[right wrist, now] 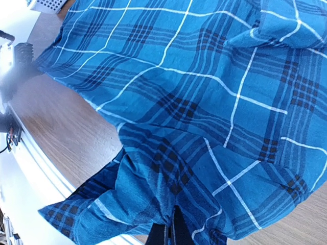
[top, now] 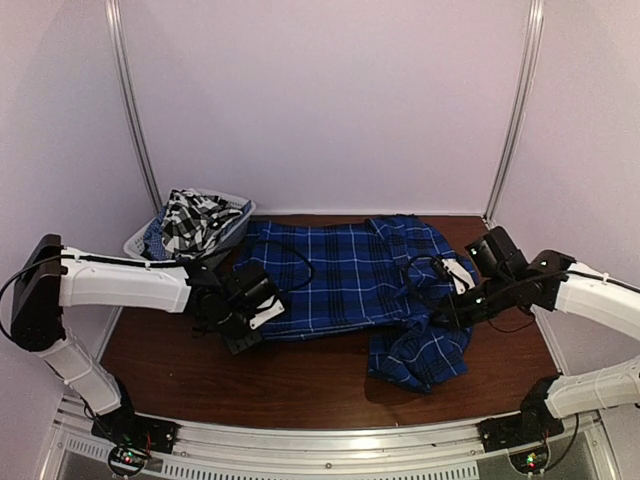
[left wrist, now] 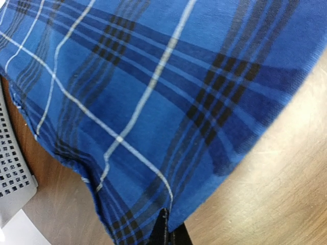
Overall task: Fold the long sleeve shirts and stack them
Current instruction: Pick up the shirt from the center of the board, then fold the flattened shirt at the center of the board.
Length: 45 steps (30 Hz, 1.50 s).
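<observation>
the arm bases (top: 135,432) sit closest in the overhead view, bolted at the near edge of the brown tabletop (top: 300,385). beyond them the blue shirt (top: 340,275) lies spread across the middle. it is mostly flat on its left part, but rumpled and bunched at the near right, where a loose lump of cloth spills toward the front. the left fingers (top: 262,318) meet its near left edge and the right fingers (top: 438,316) its near right side. the black-and-white shirt (top: 195,220) is heaped in the white basket (top: 135,243) at the far left.

from the left wrist, the left fingers (left wrist: 162,230) are pressed together on a corner of the blue hem. bare tabletop (left wrist: 276,194) lies to one side and the basket's mesh wall (left wrist: 13,173) to the other.

from the right wrist, the right fingers (right wrist: 164,232) are likewise closed together on a wrinkled fold of the blue shirt (right wrist: 204,102), which fills most of the view.

as a judgement, the task is at an early stage. no neat fold shows in the blue shirt, the checked one is not laid out, and nothing is stacked.
</observation>
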### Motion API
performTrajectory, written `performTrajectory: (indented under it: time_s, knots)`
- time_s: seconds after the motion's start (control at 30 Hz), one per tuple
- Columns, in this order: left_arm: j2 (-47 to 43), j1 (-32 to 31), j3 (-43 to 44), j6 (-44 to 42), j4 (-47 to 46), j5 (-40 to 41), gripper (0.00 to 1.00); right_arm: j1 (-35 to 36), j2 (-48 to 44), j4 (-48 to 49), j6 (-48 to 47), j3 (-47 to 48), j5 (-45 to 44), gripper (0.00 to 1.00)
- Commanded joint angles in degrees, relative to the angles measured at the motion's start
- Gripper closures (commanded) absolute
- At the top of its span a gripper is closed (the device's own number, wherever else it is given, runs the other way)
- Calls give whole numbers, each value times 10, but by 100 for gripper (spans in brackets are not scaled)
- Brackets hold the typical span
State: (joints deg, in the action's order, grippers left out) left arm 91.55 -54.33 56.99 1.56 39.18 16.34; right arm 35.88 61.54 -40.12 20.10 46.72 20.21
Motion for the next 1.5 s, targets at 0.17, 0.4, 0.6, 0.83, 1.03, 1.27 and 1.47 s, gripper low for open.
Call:
performTrajectory:
  time_s: [0.17,0.4,0.6,0.83,1.03,1.27,1.47]
  knots:
    - [-18,73,52,-10,-5,-22,100,-5,67,-35,-34,92,-123,100]
    - [38,144,131,-42,-4,-21,100,-49,150,-33,-87,196,-168,100]
    - [140,183,205,-48,-22,-21,99,-87,235,-18,-119,248,-151,100]
    - [204,195,253,-58,-51,-7,90,-106,322,-6,-139,268,-142,100]
    - [245,202,272,-56,-80,35,78,-122,370,3,-146,284,-146,100]
    - [271,206,275,-39,-113,84,55,-129,419,0,-142,315,-170,97]
    - [263,208,268,-19,-118,109,48,-134,446,5,-133,337,-199,81]
